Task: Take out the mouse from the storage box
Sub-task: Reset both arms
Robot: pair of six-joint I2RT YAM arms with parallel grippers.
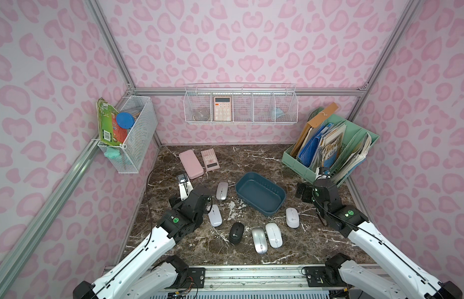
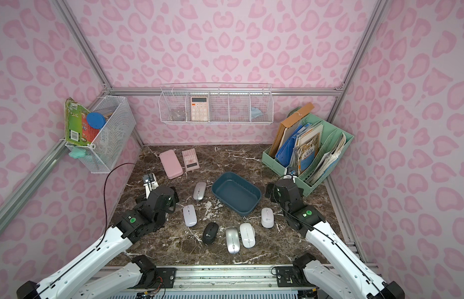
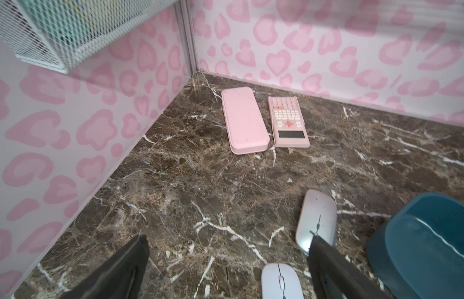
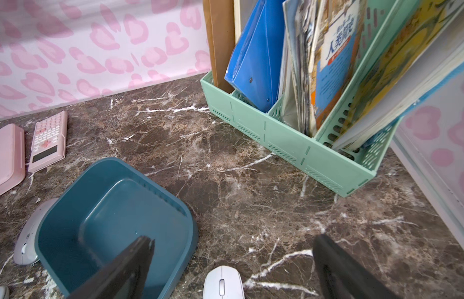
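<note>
The teal-blue storage box (image 1: 260, 196) (image 2: 236, 194) stands on the marble table with nothing inside it. Several mice lie around it on the table: a silver mouse (image 1: 222, 190), a white mouse (image 1: 215, 215) and a black mouse (image 1: 236, 233) to its left and front, and another white mouse (image 1: 292, 217) at its right front. My left gripper (image 3: 229, 236) is open and empty, well above the table, with the white mouse (image 3: 281, 282) just inside its finger (image 3: 326, 261). My right gripper (image 4: 234, 238) is open and empty too, one finger (image 4: 127, 266) over the box (image 4: 114, 227).
A pink case (image 1: 190, 164) and a pink calculator (image 1: 210, 159) lie at the back left. A mint-green file rack (image 1: 329, 155) full of folders stands at the back right. White wire baskets (image 1: 240, 107) hang on the walls.
</note>
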